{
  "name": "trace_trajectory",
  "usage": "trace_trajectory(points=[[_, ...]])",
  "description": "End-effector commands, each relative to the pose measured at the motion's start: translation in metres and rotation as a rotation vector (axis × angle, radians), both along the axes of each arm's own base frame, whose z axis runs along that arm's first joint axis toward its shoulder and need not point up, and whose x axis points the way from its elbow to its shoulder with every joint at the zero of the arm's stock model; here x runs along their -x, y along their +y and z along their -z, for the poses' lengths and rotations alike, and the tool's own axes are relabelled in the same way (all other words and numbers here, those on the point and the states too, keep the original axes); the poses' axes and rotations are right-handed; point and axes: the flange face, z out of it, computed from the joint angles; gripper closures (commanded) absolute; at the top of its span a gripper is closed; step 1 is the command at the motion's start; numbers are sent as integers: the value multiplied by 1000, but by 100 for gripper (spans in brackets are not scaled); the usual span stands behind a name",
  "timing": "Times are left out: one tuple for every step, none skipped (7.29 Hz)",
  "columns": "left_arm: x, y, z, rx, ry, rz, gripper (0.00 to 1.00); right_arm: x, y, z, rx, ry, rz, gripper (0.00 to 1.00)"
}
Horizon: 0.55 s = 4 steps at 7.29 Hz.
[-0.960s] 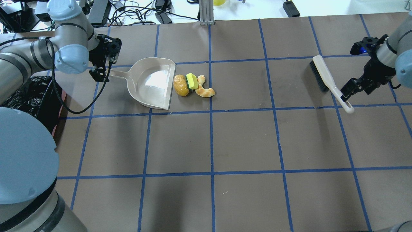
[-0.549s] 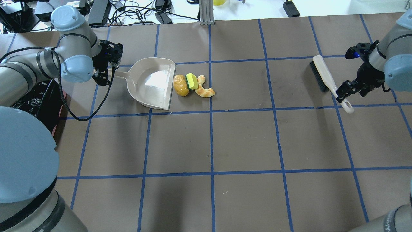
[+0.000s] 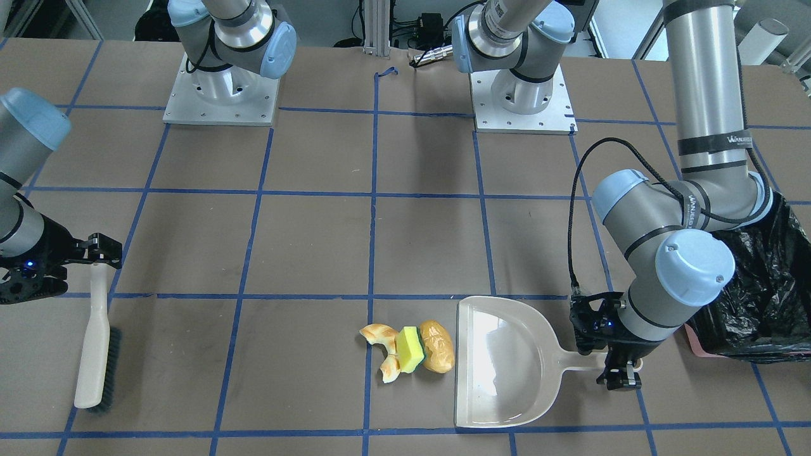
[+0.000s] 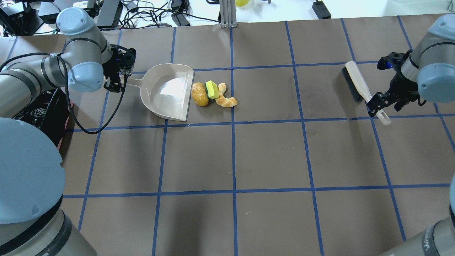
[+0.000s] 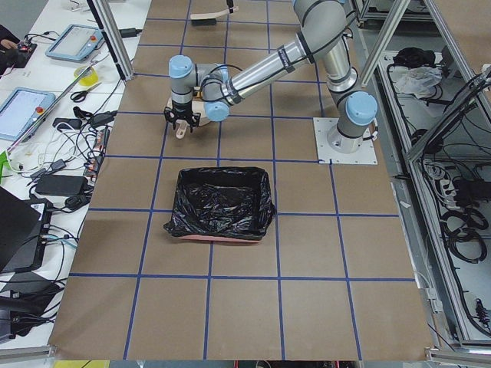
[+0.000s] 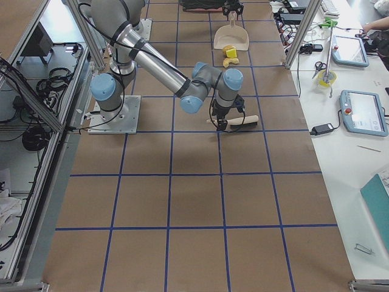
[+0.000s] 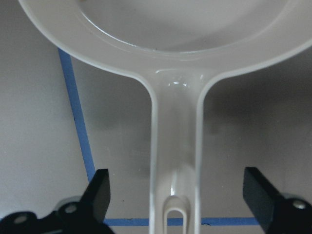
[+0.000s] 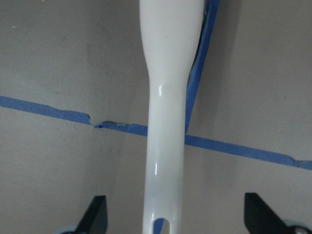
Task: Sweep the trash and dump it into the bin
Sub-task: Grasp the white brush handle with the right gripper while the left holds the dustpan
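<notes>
- The bin [image 5: 265, 203], lined with a crinkly black bag, stands to the left of the dustpan, beside my left arm and well apart from the trash.
- My left tool [image 7: 176, 197] is released: its jaws stand wide on either side of the dustpan handle [image 7: 175, 146], near the hang-hole end, touching neither edge.
- The dustpan [image 4: 167, 92] lies flat with its open lip turned toward the trash. I judge it light, stiff and glossy, so likely slippery. I would close on the narrow handle just ahead of the hole and square to its flat sides, so it does not twist when lifted.
- The trash lies in one tight cluster just off the lip. The potato-like lump [image 4: 199, 94] is nearest, then the sponge [image 4: 212, 89], then the croissant-like piece [image 4: 225, 99].
- The lump looks rounded and may roll. The sponge should be soft and very light. The curved piece could snag or spin under the bristles.
- Nothing is in the pan yet, so sweeping has not begun.
- The brush [image 4: 359, 87] lies far to the right, bristles facing the trash side.
- My right tool [image 8: 178, 217] is also released, its jaws straddling the brush handle [image 8: 165, 122] near its end hole, clear of both sides. The handle looks smooth and rigid, so I would want a firm, centred pinch there.
</notes>
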Motion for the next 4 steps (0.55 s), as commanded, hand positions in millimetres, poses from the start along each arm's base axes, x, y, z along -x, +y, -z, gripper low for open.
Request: trace_trajectory(points=[[-1, 0, -2, 3, -1, -2, 100, -8, -1, 5, -21, 18, -22, 6], [-1, -1, -2, 4, -3, 2, 100, -7, -2, 9, -29, 16, -21, 6], [0, 0, -3, 3, -5, 5, 100, -7, -2, 12, -33, 14, -21, 9], [1, 1, -5, 5, -7, 6, 100, -7, -3, 14, -35, 12, -21, 20]])
